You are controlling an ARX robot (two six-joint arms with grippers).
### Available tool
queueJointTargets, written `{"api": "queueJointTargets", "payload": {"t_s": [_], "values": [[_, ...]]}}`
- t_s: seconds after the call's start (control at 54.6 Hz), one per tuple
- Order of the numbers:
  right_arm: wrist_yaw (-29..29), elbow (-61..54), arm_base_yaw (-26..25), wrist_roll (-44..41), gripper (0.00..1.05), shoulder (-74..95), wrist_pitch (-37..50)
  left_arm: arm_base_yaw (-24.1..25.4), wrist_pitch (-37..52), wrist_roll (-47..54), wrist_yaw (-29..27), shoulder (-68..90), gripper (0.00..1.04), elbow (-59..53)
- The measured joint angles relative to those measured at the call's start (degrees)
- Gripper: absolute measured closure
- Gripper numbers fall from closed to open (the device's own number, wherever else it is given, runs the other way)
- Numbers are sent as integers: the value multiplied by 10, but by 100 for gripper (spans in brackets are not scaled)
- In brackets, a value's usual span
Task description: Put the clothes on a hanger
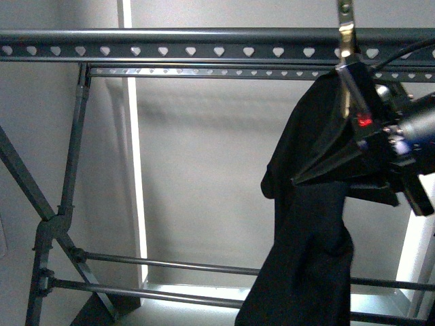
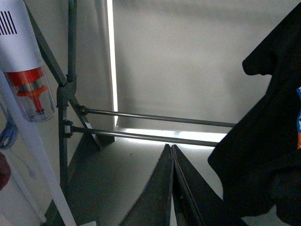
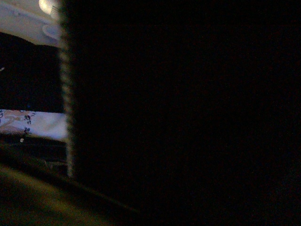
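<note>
The clothes [image 1: 309,258], a black garment, hang in a bunch below the right end of the hanger [image 1: 204,42], a dark grey rack whose top rail has a row of heart-shaped holes. My right gripper [image 1: 306,175] is shut on the clothes just under that rail, with cloth draped around its fingers. The right wrist view is dark. In the left wrist view my left gripper [image 2: 170,147] is shut with nothing in it. It sits low beside the hanging clothes [image 2: 263,141], apart from them. A bit of blue and red print [image 2: 298,117] shows at the edge.
The rack's crossed legs [image 1: 51,217] stand at the left and two lower bars [image 1: 190,266] run across. A metal clip [image 1: 346,30] hangs over the rail above my right gripper. A white and orange vacuum [image 2: 26,70] leans at the left.
</note>
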Motion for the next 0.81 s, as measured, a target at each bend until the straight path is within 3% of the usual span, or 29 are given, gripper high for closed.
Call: {"api": "queueJointTargets", "payload": {"t_s": [0.275, 0.604, 0.805], "values": [[28, 80, 24, 14, 101, 80, 10, 0, -45, 0, 0, -70, 101, -24], [-9, -55, -1, 48, 101, 23, 143, 0, -93, 0, -1, -153, 101, -44], [-15, -108, -14, 122, 101, 11, 200, 0, -133, 0, -1, -192, 101, -44]]}}
